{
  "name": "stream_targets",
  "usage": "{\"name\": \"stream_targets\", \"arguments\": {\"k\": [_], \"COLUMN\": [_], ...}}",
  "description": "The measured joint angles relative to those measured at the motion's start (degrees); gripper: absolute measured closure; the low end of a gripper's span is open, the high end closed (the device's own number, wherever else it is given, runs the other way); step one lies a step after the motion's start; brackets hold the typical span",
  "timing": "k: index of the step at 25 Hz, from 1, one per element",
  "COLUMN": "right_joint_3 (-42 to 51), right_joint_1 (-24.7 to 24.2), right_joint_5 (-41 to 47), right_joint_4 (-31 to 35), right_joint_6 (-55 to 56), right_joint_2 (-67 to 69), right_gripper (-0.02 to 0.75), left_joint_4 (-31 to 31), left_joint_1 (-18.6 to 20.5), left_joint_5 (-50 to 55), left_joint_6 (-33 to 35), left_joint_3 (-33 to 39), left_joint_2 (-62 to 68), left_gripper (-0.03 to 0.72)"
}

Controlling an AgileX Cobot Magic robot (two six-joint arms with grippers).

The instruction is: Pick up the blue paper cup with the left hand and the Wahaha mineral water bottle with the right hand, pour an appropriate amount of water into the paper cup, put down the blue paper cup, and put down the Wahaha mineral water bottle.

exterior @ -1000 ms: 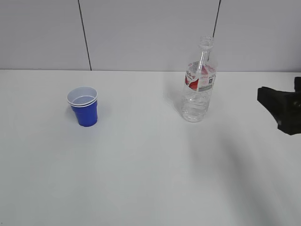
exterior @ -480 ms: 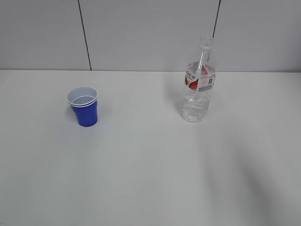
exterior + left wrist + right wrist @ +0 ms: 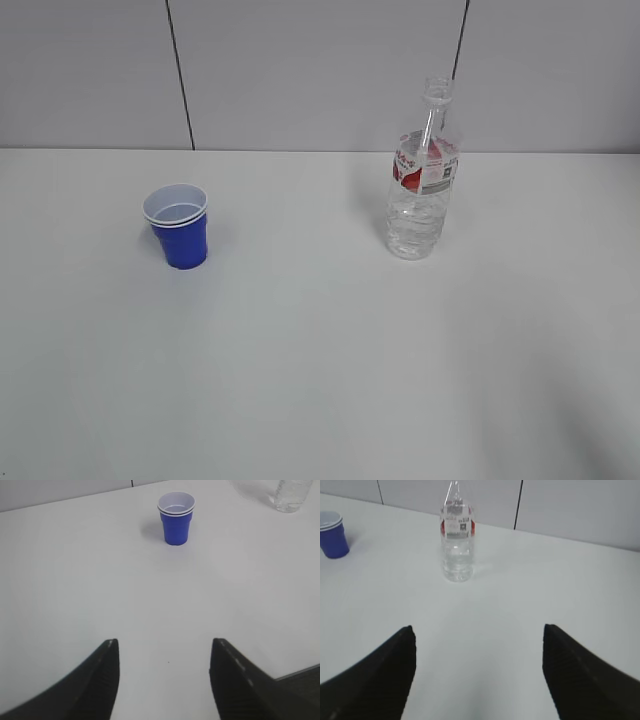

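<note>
The blue paper cup [image 3: 180, 227] stands upright on the white table's left half, also seen far ahead in the left wrist view [image 3: 176, 518] and at the left edge of the right wrist view [image 3: 332, 534]. The Wahaha mineral water bottle [image 3: 424, 180] stands upright on the right, capless, with a little water low in it [image 3: 457, 545]; its base shows in the left wrist view [image 3: 292, 494]. My left gripper [image 3: 164, 647] is open and empty, well short of the cup. My right gripper [image 3: 477, 632] is open wide and empty, short of the bottle. Neither arm shows in the exterior view.
The white table [image 3: 320, 350] runs back to a grey panelled wall [image 3: 320, 70] with dark seams. A table edge shows at the lower right of the left wrist view [image 3: 300, 672].
The right gripper, visible at the exterior view's right edge a second ago, has withdrawn out of that view. Cup and bottle have not moved.
</note>
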Motion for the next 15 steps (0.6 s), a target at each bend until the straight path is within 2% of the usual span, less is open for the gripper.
{"name": "stream_targets", "arguments": {"k": [9, 15], "right_joint_3": [-3.7, -4.6], "right_joint_1": [0.0, 0.0], "right_joint_5": [13.8, 15.8], "right_joint_4": [0.0, 0.0], "right_joint_6": [0.0, 0.0], "right_joint_2": [-0.4, -0.4], "right_gripper": [0.148, 0.148], "left_joint_4": [0.0, 0.0], "left_joint_1": [0.0, 0.0], "left_joint_5": [0.0, 0.0], "left_joint_6": [0.0, 0.0], "left_joint_3": [0.0, 0.0], "left_joint_2": [0.0, 0.0], "left_gripper": [0.252, 0.261]}}
